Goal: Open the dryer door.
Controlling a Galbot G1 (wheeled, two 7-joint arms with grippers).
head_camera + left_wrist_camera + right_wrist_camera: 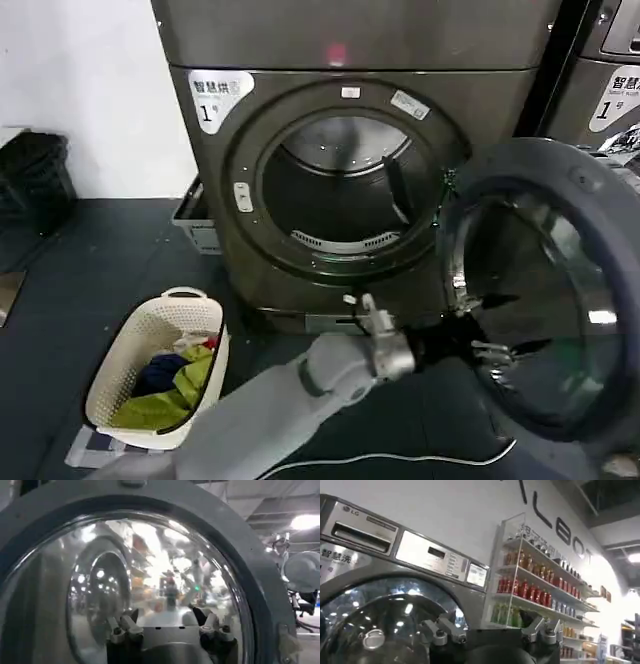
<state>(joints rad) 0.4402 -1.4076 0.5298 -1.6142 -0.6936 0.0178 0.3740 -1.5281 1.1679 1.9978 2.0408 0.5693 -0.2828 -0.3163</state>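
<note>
One large round porthole door (pixel 545 290), grey plastic on its inner face around bulging dark glass, is seen swung wide open to the right of the grey front-loading dryer (pixel 350 150), its inner side turned toward the camera. Beside that door, the dryer's round drum opening (pixel 345 190) is laid bare, ribbed metal visible inside. The left gripper (pixel 487 325) is held right at the door's glass, low on its inner face; its fingers are spread apart and nothing is clasped between them. From the left wrist camera the same door (pixel 235 545) is faced head-on, the parted left gripper (pixel 170 625) mirrored faintly in the glass.

Left of the door and down on the dark floor, a cream perforated laundry basket (pixel 120 370) is found, with green, blue and red clothes (pixel 175 385) heaped inside. Just past the door, at the head view's right edge, a second grey machine (pixel 610 90) is partly seen. The right gripper (pixel 492 632) is pointed up at a chrome-rimmed machine front (pixel 380 605), its fingers spread wide, with a clear shelf of bottled drinks (pixel 530 590) beyond.
</note>
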